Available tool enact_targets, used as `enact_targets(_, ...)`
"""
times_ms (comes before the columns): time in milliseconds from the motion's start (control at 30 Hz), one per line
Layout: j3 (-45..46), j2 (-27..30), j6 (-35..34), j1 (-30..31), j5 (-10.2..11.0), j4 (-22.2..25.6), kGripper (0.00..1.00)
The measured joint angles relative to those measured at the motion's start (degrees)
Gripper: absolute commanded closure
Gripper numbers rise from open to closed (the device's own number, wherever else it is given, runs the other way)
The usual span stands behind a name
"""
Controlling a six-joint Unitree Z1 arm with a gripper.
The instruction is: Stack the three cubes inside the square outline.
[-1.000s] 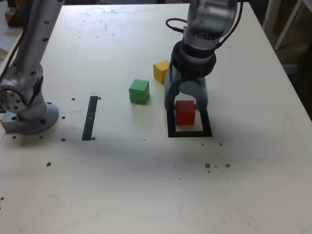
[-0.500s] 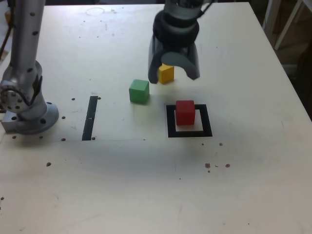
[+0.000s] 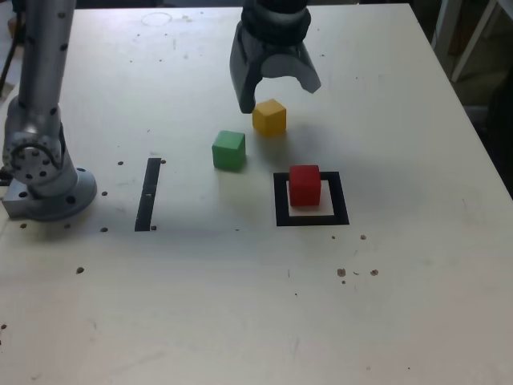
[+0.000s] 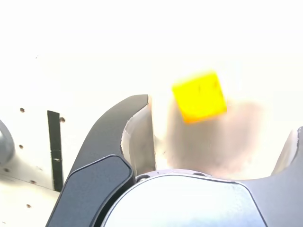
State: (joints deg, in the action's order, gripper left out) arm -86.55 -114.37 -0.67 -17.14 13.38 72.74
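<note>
The red cube (image 3: 304, 184) stands inside the square outline (image 3: 311, 218) of black tape, with nothing on it. The yellow cube (image 3: 269, 117) lies on the table behind it and the green cube (image 3: 228, 150) to the exterior view's left of the outline. My gripper (image 3: 278, 92) hangs open above and just behind the yellow cube, holding nothing. The wrist view shows the yellow cube (image 4: 199, 96) between the spread fingers (image 4: 128, 130); the red and green cubes are out of that view.
A narrow black tape strip (image 3: 148, 193) lies at the exterior view's left, seen too in the wrist view as the strip (image 4: 55, 146). The arm's round base (image 3: 48, 188) stands at the far left. Small dark specks dot the pale table (image 3: 240, 305).
The gripper let go of the red cube in the outline, rose, and moved back and to the exterior view's left until it hangs open over the yellow cube.
</note>
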Motion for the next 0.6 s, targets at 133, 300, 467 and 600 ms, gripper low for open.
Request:
enact_targets(133, -0.63, -1.83, -0.26, -3.66, -1.27, -0.27, 0.01)
enact_targets(300, -0.86, -3.12, 0.24, -5.31, -2.25, -0.78, 0.02)
enact_targets(467, -1.23, -5.78, 1.75, -6.65, -4.20, -1.21, 0.08)
enact_targets(600, -1.44, -6.56, 2.39, -6.82, -5.13, -1.20, 0.20)
